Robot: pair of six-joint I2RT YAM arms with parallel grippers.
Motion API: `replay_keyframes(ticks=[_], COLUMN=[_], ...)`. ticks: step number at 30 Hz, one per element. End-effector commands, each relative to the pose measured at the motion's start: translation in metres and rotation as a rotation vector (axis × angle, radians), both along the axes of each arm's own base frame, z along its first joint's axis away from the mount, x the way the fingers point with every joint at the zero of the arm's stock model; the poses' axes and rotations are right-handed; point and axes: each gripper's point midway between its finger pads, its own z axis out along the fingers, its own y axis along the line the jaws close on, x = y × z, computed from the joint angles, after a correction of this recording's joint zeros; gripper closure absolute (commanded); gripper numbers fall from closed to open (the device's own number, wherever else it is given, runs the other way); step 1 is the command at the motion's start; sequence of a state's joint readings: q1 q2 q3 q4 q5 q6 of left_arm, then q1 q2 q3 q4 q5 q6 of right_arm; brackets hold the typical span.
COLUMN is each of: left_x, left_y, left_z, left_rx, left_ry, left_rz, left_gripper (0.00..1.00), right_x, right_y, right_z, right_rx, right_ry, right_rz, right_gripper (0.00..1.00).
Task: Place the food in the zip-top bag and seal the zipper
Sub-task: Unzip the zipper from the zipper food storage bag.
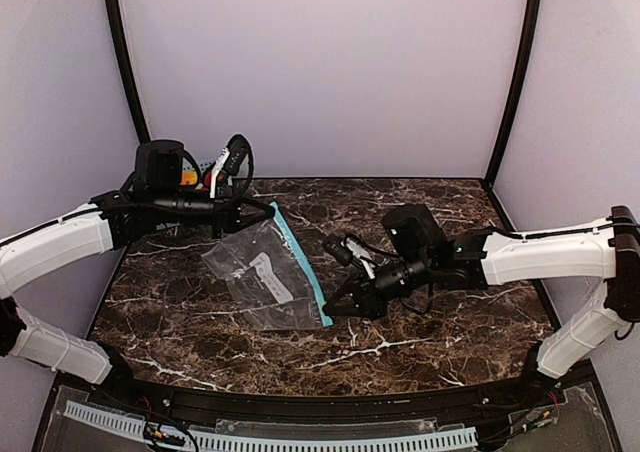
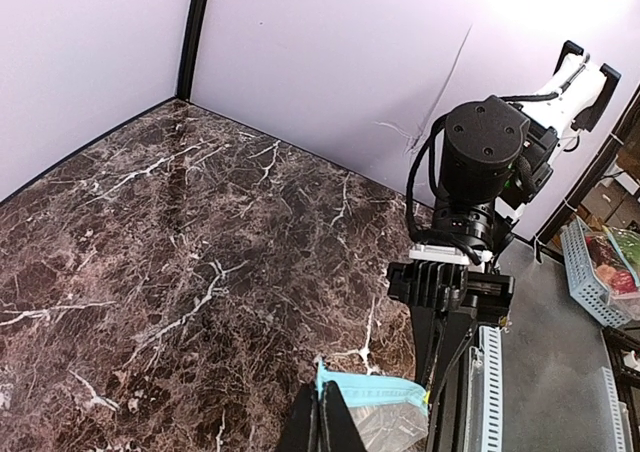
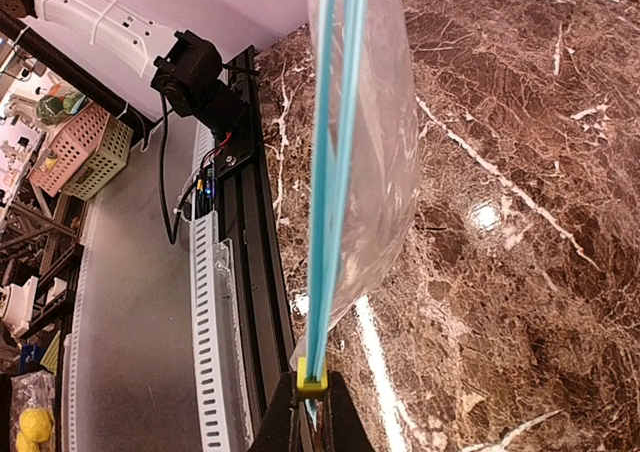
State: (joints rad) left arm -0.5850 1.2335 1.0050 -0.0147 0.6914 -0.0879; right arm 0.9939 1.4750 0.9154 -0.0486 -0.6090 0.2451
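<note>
a clear, flat zip-top bag (image 1: 262, 272) hangs stretched between two robot hands, low over a dark marbled surface (image 1: 420, 202). whether its lower edge touches that surface cannot be told. its zipper (image 1: 303, 267), a narrow light teal strip, forms the upper edge and runs in a straight, taut line from one hand to the other. the left hand (image 1: 268, 210) is pinched narrow on the far end of the strip. the right hand (image 1: 335, 310) is pinched narrow on the near end, where a small yellow slider tab (image 3: 312, 375) sits just ahead of its fingertips. holding both ends apart like this probably keeps the mouth edge straight and firm, either for running the slider along it or for working the opening. from the right hand's own camera the strip shows as two thin teal lines lying close together, and it is unclear whether they are pressed closed. the plastic falls away to one side of the strip, wrinkled and glossy, with faint white print near the middle. no food shows inside the bag, which looks thin and empty. behind the left hand, partly hidden by the arm, are small orange and red shapes (image 1: 190, 177) that may be the food, so filling appears not yet done.
</note>
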Motion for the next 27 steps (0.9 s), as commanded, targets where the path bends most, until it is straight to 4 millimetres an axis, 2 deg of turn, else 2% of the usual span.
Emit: replay_keyframes(ticks=[1, 10, 14, 19, 21, 24, 27], left_x=[0.010, 0.014, 0.006, -0.017, -0.025, -0.036, -0.046], left_y=[0.013, 0.021, 0.016, 0.003, -0.001, -0.007, -0.014], left_z=[0.031, 0.036, 0.034, 0.033, 0.032, 0.029, 0.021], left_rx=[-0.061, -0.068, -0.075, -0.108, -0.122, -0.126, -0.103], left_ry=[-0.106, -0.120, -0.115, -0.079, -0.050, -0.016, 0.008], left_rz=[0.069, 0.090, 0.028, -0.150, -0.218, -0.295, -0.350], left_gripper=[0.99, 0.99, 0.99, 0.99, 0.99, 0.99, 0.99], right_x=[-0.019, -0.019, -0.016, 0.002, 0.011, 0.028, 0.039], right_y=[-0.008, -0.007, -0.007, -0.011, -0.016, -0.025, -0.032], right_z=[-0.028, -0.029, -0.020, 0.015, 0.030, 0.049, 0.066], right_rx=[-0.088, -0.091, -0.072, -0.016, 0.006, 0.030, 0.070], right_ry=[0.076, 0.078, 0.054, -0.047, -0.091, -0.161, -0.209], right_rz=[0.031, 0.030, 0.011, -0.093, -0.154, -0.268, -0.349], right_gripper=[1.00, 1.00, 1.00, 0.62, 0.51, 0.43, 0.41])
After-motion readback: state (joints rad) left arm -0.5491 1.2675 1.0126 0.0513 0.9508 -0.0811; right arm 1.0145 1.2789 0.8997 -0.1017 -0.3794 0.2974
